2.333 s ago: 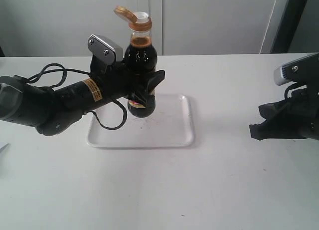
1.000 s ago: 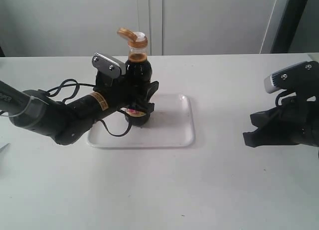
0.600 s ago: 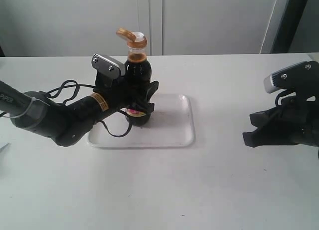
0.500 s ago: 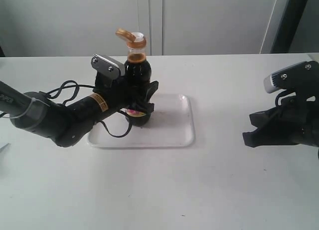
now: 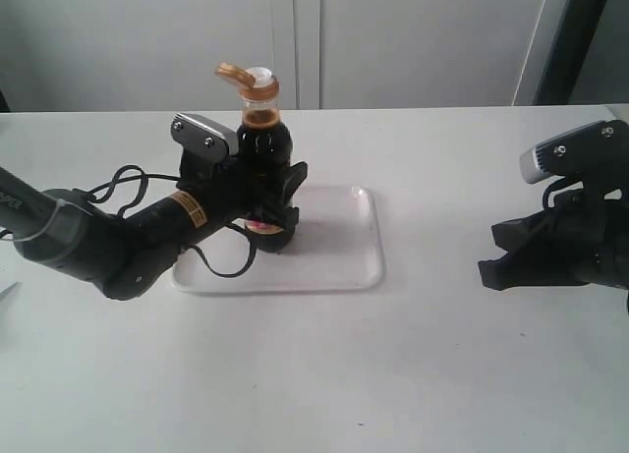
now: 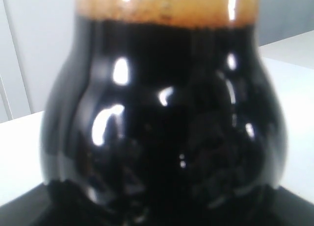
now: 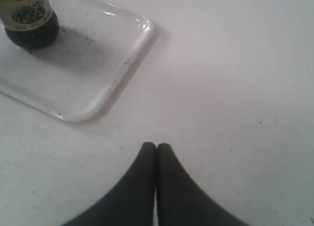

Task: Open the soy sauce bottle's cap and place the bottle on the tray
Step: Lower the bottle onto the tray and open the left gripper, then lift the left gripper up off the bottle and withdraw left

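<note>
My left hand [image 5: 267, 199] is closed around the lower body of the bottle [image 5: 265, 168], one finger [image 5: 291, 179] on each side of it. The bottle stands upright, and its base rests on the tray [image 5: 339, 266], in the left part of it. In my left wrist view the dark round body of the bottle [image 6: 164, 133] fills almost the whole picture, with a band of brown foam at the top of the liquid. The cap [image 5: 243, 79] is open: its golden-brown lid hangs to the left on the hinge, and the white spout shows at the top. The tray lies flat on the white desk [image 5: 324, 374], near the middle.

My right hand [image 5: 506, 256] is well apart from the tray, over the right side of the desk. Its two fingers [image 7: 147, 187] are pressed together with nothing between them. In my right wrist view I see a rounded corner of the tray [image 7: 132, 49] and the base of the bottle [image 7: 30, 25] standing on it.
</note>
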You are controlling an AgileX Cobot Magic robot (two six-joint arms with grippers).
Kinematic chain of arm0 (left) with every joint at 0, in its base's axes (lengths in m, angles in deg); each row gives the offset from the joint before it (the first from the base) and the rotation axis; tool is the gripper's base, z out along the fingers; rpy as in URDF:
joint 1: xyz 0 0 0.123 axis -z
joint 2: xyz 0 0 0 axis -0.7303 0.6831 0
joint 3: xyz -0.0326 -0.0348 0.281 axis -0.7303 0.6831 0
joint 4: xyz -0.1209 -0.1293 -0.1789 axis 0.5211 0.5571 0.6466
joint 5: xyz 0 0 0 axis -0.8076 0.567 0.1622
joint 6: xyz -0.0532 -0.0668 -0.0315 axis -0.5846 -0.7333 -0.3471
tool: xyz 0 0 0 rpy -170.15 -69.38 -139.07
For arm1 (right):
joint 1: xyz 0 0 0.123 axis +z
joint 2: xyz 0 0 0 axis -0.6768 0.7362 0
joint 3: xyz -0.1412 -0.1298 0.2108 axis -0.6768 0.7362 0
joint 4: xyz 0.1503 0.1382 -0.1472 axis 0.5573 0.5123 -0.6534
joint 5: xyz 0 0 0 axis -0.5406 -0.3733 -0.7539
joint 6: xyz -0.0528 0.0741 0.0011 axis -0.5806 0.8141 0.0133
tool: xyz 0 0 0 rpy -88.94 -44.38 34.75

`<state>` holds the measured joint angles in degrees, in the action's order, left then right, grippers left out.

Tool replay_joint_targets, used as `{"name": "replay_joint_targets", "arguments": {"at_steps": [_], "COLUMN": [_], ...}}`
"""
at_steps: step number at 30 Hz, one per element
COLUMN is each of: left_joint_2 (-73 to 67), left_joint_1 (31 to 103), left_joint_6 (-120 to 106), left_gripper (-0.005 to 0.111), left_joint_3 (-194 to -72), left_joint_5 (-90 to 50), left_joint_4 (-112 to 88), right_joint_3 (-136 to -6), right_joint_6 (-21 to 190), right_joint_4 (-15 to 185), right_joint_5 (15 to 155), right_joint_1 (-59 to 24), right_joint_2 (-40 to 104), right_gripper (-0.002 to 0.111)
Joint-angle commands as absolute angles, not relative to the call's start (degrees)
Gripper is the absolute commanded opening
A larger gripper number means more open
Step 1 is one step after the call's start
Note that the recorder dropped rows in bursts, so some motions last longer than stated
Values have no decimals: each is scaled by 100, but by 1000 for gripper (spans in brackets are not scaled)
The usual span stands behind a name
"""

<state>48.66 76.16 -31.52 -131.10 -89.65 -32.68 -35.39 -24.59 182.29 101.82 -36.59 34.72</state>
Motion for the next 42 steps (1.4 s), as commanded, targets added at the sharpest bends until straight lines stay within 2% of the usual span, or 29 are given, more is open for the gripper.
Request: {"name": "replay_joint_targets", "arguments": {"at_steps": [1, 3, 8, 11, 14, 25, 42], "left_joint_2": [4802, 4802, 4802, 4749, 4635, 4264, 3472], "left_joint_1": [7605, 7605, 7605, 7605, 7605, 7605, 7605], "left_joint_6": [-3139, -3139, -3139, -3139, -3139, -3430, -3652], "left_gripper": [10, 23, 63, 80, 90, 97, 97], "left_joint_3": [-13043, -13043, -13043, -13025, -12990, -12986, -12758], "left_joint_5": [-9031, -9031, -9031, -9031, -9031, -9031, -8859], "left_joint_4": [-3371, -3371, -3239, -3116, -3103, -3215, -3374], "right_joint_3": [-3538, -3538, -3538, -3538, -3538, -3538, -3538], "right_joint_6": [-2529, -2529, -2529, -2529, -2529, -2529, -2529], "right_joint_4": [18258, 18258, 18258, 18258, 18258, 18258, 18258], "right_joint_5": [10192, 10192, 10192, 10192, 10192, 10229, 10332], "right_joint_1": [-3639, -3639, -3639, -3639, -3639, -3639, -3639], "right_joint_2": [3476, 3476, 3476, 3476, 3476, 3476, 3476], "right_gripper": [0, 0, 0, 0, 0, 0, 0]}}
